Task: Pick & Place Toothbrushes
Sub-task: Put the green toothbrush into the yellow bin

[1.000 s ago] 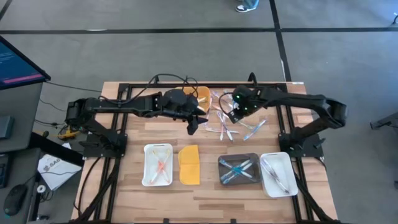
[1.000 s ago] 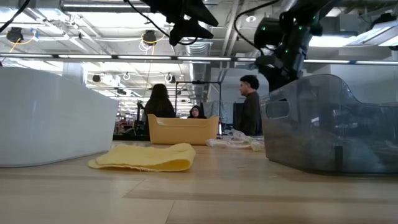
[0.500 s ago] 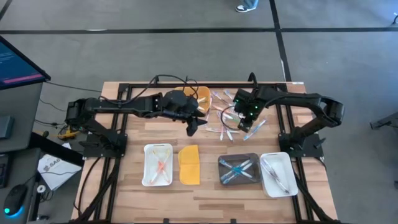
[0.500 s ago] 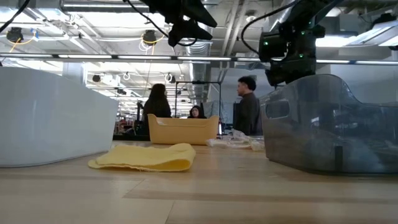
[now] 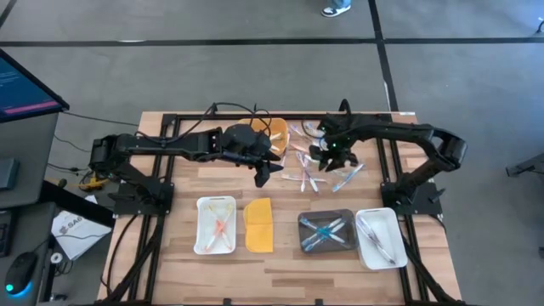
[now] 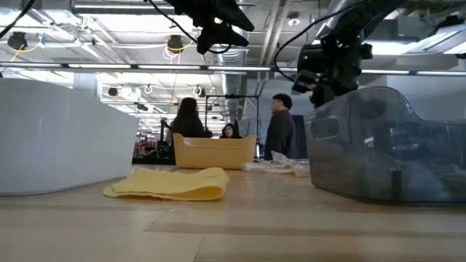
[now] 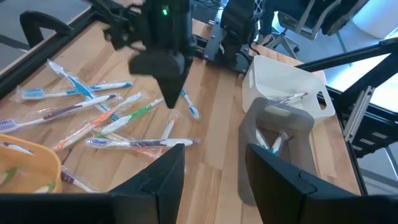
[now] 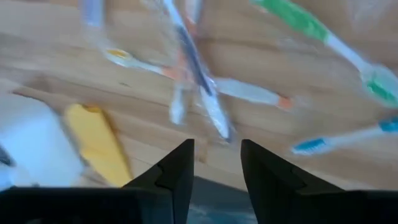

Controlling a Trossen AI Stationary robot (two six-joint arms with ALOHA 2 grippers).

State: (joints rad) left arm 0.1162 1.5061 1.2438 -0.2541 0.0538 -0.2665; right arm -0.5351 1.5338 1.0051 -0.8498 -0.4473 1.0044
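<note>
Sorted so far: a few toothbrushes lay in each of three trays — the white tray (image 5: 216,225) held pink/orange ones, the grey tray (image 5: 327,232) blue, the far white tray (image 5: 379,237) pale ones.
Left to do: most of the loose toothbrushes (image 5: 308,161) lay scattered mid-table beside the orange bin (image 5: 270,129); judged well under half done.
Right gripper (image 8: 217,154): over the pile, fingers parted, nothing between them — the next pick looked not yet made.
Left gripper (image 7: 214,163): waiting near the bin, fingers apart, empty.
Yellow cloth (image 5: 259,224): flat between the trays.
</note>
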